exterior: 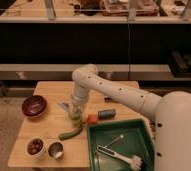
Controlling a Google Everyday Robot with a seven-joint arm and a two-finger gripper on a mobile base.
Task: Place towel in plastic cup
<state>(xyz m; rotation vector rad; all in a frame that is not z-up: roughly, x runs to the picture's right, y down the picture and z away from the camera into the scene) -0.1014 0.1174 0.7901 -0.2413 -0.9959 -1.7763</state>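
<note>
My gripper (76,115) hangs at the end of the white arm (109,90), low over the middle of the wooden table (49,90). A pale, see-through thing (64,106), perhaps the plastic cup, lies just left of the gripper and touches it or nearly so. A small yellowish-green thing (77,120) sits right under the gripper; I cannot tell whether it is the towel. No clear towel shows elsewhere.
A green cucumber-like thing (70,133) lies in front of the gripper. An orange piece (91,119) and a grey-blue cylinder (107,114) lie to its right. A red bowl (34,106), a white bowl of grapes (35,146), a metal cup (55,149) and a green tray (139,131) with a brush (120,156) are also there.
</note>
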